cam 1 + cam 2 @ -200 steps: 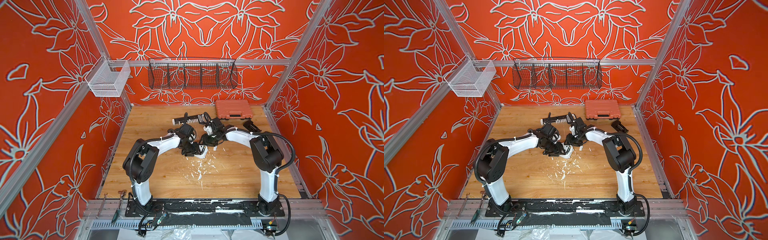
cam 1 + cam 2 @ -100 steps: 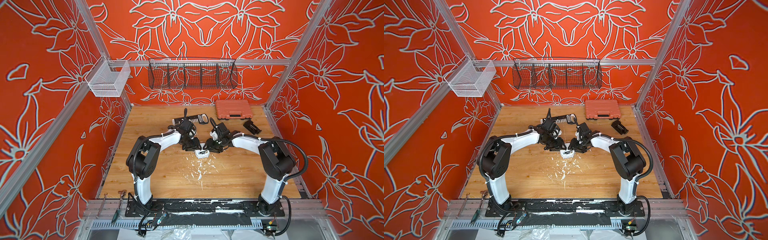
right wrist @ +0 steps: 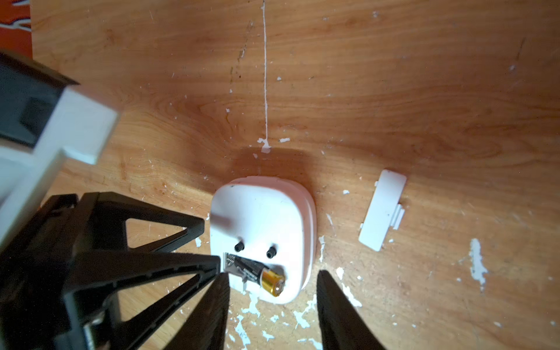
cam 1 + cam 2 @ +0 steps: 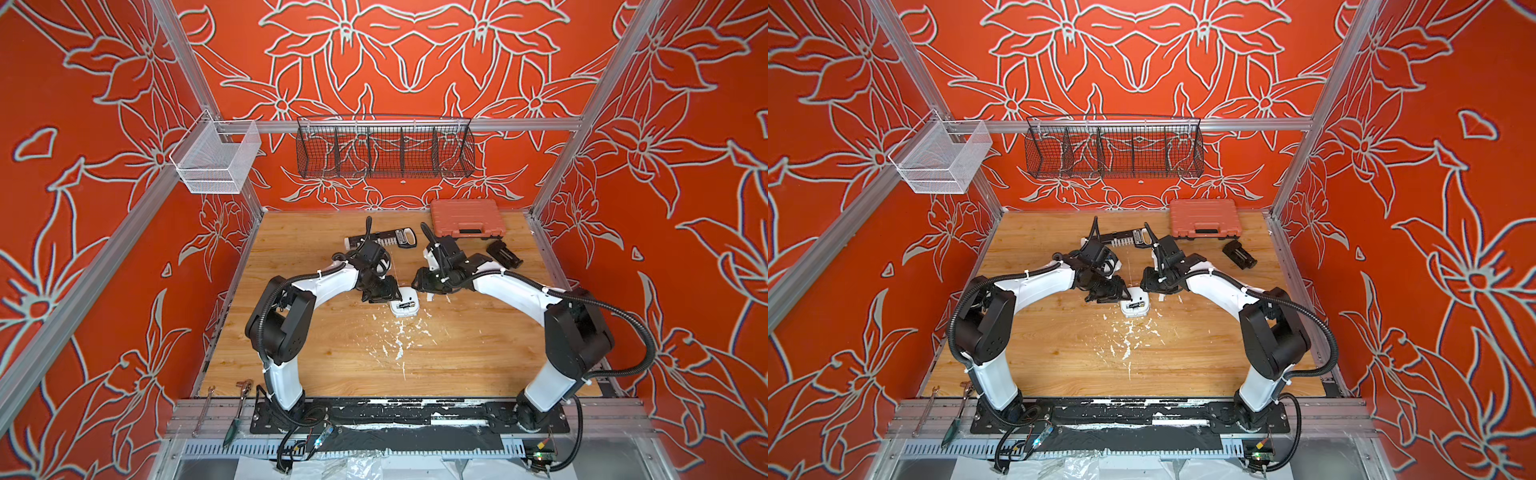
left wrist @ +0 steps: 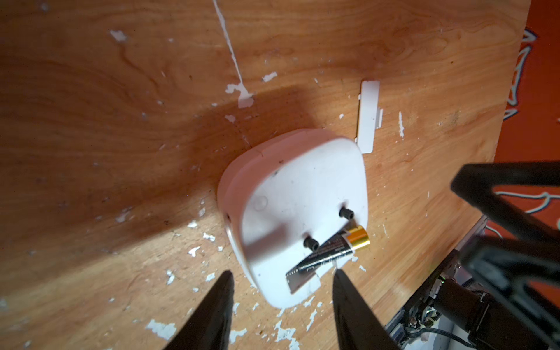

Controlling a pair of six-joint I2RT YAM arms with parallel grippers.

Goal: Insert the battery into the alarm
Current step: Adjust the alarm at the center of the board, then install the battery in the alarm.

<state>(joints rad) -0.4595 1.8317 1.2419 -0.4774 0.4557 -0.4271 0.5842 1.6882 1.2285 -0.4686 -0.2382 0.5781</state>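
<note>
here the alarm (image 5: 291,212) lies dial-down on the wooden table (image 5: 121,91), its plain white back up, just past the tips of both grippers. the left gripper (image 5: 282,272) has its jaws set moderately apart with nothing between them; the alarm's near end sits in line with the gap, just beyond the fingertips. the right gripper (image 3: 272,272) comes from the opposite side, its jaws likewise apart and holding nothing, with the alarm's recess end right ahead of the gap. the battery (image 3: 257,272) lies aslant in the open recess: its black end is down by the spring and its gold end rides up at the alarm's rim, not seated flat. in the right wrist view one left finger (image 3: 181,263) reaches close against the spring end of the recess; whether it touches cannot be told. the loose white battery cover (image 3: 382,210) lies flat on the table beside the alarm, outside both pairs of jaws.
</note>
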